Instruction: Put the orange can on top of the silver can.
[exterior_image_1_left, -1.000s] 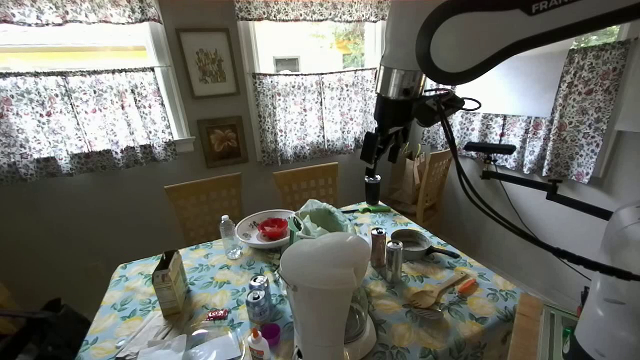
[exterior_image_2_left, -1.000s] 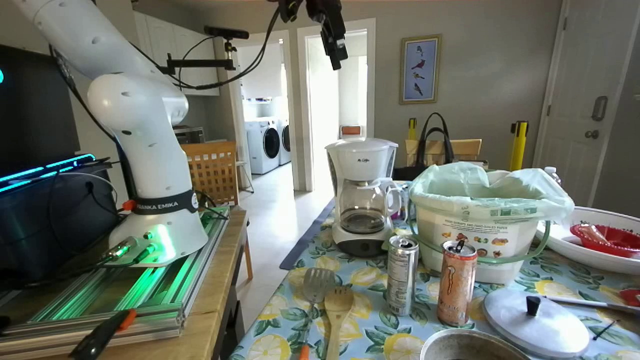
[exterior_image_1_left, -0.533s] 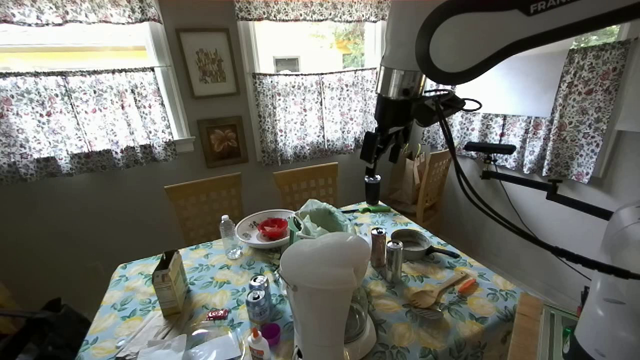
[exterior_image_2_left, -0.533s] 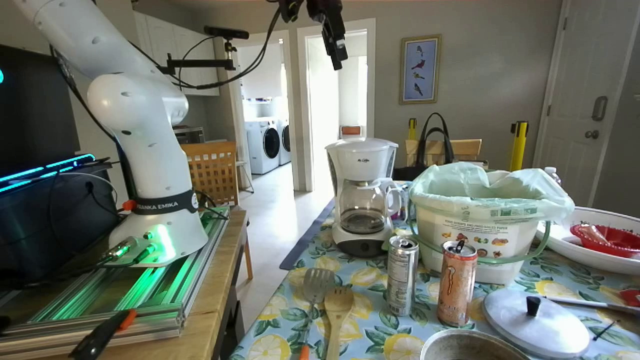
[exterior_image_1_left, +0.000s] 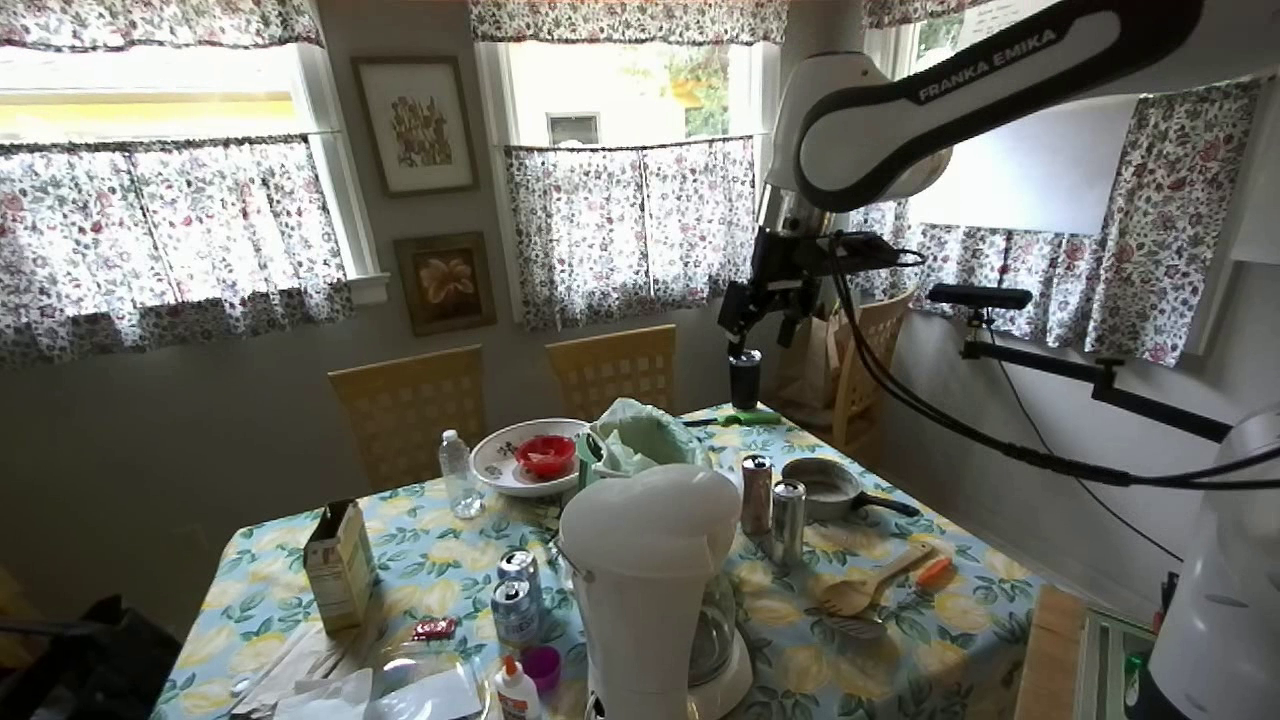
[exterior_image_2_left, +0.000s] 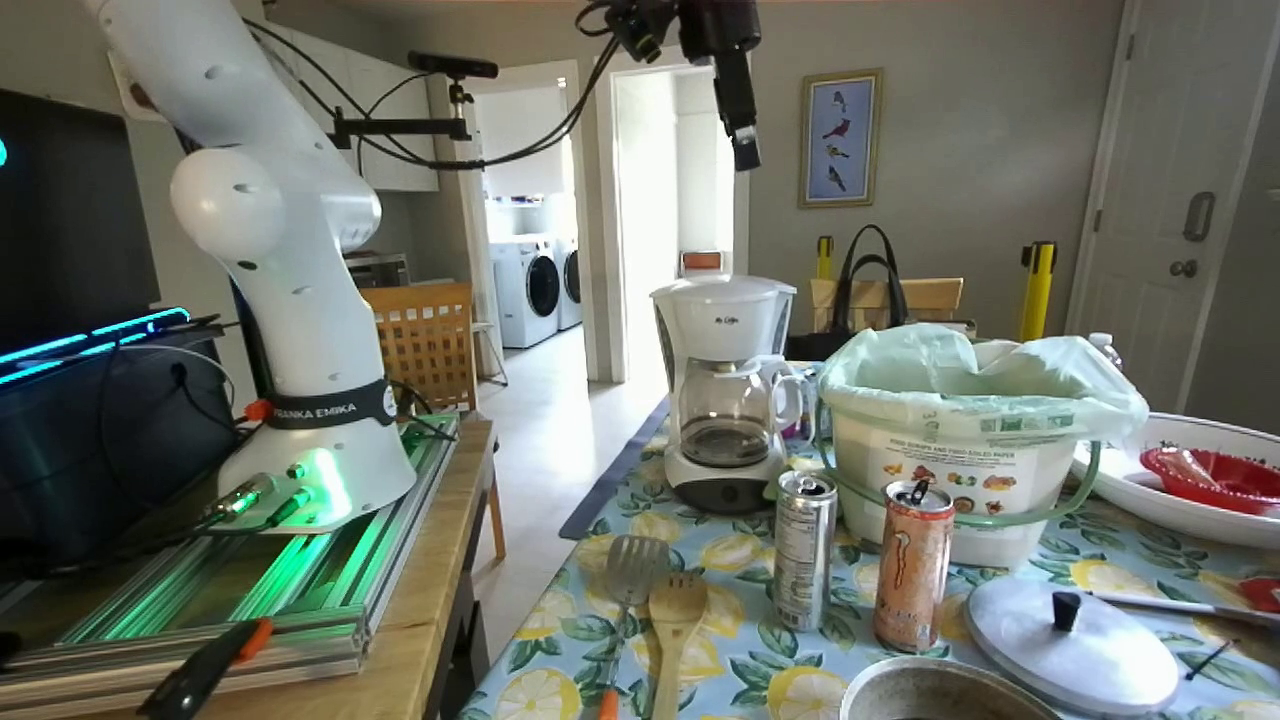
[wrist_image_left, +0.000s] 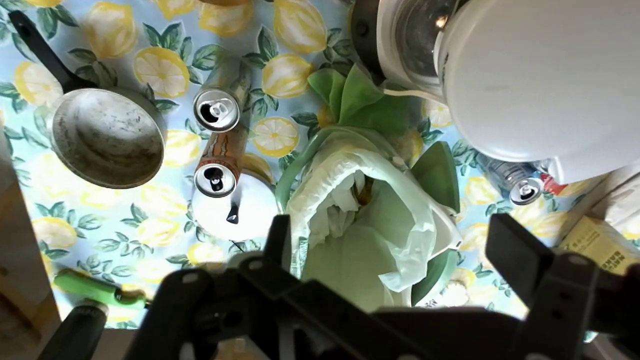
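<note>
Orange can (exterior_image_2_left: 913, 572) needs a square grip: the gripper (wrist_image_left: 391, 232), jaws spread, must descend without bumping the silver can (exterior_image_2_left: 804, 552) nearby.

- A home, likely its dining area
- Flowered curtains (exterior_image_1_left: 580, 230) at the windows (exterior_image_1_left: 640, 95), framed prints (exterior_image_1_left: 417, 125) hung between two of them
- Wooden chairs (exterior_image_1_left: 410, 400) beside a table (exterior_image_1_left: 440, 540) spread with a lemon-print cloth (exterior_image_2_left: 735, 660)
- A coffee maker (exterior_image_2_left: 725, 340), a pan (wrist_image_left: 107, 135) and a food-scrap pail (exterior_image_2_left: 960, 455) on that cloth
- White front-loading laundry machines (exterior_image_2_left: 515, 295) in a room beyond
</note>
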